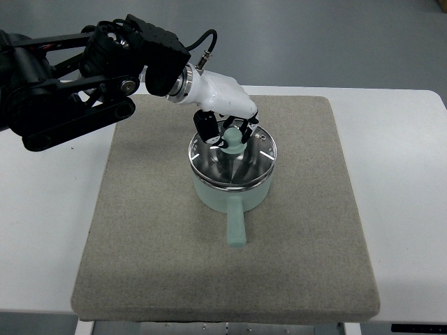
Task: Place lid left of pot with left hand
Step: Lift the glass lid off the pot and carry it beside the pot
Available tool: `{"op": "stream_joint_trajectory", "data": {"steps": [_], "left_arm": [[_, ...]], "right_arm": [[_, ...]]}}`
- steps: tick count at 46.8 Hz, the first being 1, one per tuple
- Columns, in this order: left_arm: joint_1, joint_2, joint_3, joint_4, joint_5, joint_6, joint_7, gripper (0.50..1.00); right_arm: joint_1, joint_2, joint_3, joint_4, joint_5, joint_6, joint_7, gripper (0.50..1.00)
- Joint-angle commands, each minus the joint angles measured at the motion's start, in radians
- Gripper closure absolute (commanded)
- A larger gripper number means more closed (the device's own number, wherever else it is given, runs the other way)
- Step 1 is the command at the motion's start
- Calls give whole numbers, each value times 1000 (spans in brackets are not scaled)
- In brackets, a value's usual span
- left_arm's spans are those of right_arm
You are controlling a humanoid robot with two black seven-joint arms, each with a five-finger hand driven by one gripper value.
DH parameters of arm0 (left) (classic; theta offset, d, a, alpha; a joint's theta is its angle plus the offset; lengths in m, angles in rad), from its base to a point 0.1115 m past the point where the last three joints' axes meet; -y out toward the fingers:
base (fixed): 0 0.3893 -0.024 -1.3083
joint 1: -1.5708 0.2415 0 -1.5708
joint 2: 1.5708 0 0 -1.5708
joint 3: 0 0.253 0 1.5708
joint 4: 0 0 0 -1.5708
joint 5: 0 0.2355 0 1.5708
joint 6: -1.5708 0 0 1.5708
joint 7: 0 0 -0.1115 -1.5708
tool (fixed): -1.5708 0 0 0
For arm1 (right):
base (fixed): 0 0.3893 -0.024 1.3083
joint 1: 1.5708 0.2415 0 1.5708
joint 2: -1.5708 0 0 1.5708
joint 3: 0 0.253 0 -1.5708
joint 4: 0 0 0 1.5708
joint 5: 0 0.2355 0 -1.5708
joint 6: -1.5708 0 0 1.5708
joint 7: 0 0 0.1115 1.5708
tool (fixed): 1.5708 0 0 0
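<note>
I see my left hand (225,132) reaching in from the upper left of the frame, its fingers (204,125) clenched around the pale green knob (230,137) of the lid (232,154) — which sits on the mint pot (227,197) at the centre of the grey mat (154,230) on the white bench (405,195), handle (236,227) pointing toward the bottom edge.

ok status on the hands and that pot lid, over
Left hand shut on pale green knob of clear glass lid. Lid on mint green pot. Grey mat left of pot bare. Right hand not in view.
</note>
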Motion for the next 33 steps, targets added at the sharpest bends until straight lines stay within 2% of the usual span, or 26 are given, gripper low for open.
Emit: {"op": "stream_joint_trajectory", "data": {"steps": [1, 20, 33], "left_arm": [[-3, -6, -10, 0, 0, 0, 0, 1000], [-57, 14, -18, 0, 0, 0, -2, 1000], [-36, 143, -61, 1, 1, 0, 0, 1000]], "right_arm": [[0, 0, 0, 0, 0, 0, 0, 579], [0, 0, 0, 0, 0, 0, 0, 579], [0, 0, 0, 0, 0, 0, 0, 579]]}}
